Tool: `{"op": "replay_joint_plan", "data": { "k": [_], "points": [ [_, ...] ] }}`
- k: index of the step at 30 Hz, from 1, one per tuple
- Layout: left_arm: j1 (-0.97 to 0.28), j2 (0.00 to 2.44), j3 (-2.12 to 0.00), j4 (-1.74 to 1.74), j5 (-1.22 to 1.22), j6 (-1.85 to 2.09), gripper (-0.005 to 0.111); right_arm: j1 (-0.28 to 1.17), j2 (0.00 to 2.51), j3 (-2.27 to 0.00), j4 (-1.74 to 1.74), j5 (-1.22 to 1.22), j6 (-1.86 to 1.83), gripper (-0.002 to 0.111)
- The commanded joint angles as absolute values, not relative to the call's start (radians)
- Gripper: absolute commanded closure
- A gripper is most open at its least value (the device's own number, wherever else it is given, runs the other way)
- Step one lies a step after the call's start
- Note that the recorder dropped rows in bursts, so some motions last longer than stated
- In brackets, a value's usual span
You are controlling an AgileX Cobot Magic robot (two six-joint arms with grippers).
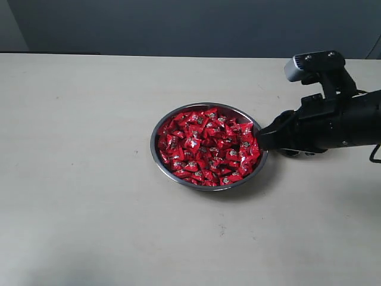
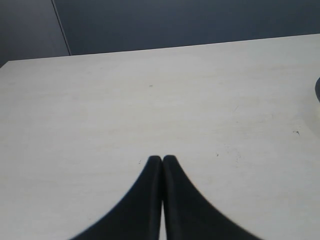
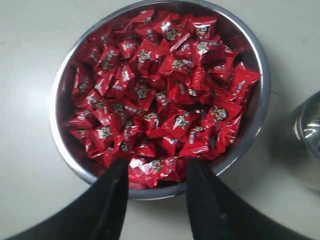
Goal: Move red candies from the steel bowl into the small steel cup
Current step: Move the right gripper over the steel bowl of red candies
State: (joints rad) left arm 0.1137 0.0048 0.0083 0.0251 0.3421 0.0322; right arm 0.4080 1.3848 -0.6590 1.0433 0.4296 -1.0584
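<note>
The steel bowl stands mid-table, heaped with red candies. My right gripper reaches in from the right and hovers at the bowl's right rim. In the right wrist view its jaws stand open over the near rim of the bowl, empty, with candies just beyond the fingertips. A curved piece of polished steel, the small steel cup, shows at that view's edge beside the bowl; in the exterior view it is hidden behind the right arm. My left gripper is shut and empty above bare table.
The pale tabletop spreads wide to the left of and in front of the bowl. A dark wall runs behind the table's far edge. The right arm's black body and wrist camera occupy the right side.
</note>
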Motion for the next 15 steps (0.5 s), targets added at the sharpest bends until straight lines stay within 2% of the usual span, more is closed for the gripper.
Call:
{"op": "replay_joint_plan", "data": {
  "k": [1,15],
  "points": [
    [0.108,0.0,0.0,0.027,0.337,0.029,0.106,0.409,1.472,-0.665,1.167,0.337,-1.231,0.07],
    [0.108,0.0,0.0,0.027,0.337,0.029,0.106,0.409,1.697,-0.869,1.228,0.424,-1.45,0.07]
  ]
}}
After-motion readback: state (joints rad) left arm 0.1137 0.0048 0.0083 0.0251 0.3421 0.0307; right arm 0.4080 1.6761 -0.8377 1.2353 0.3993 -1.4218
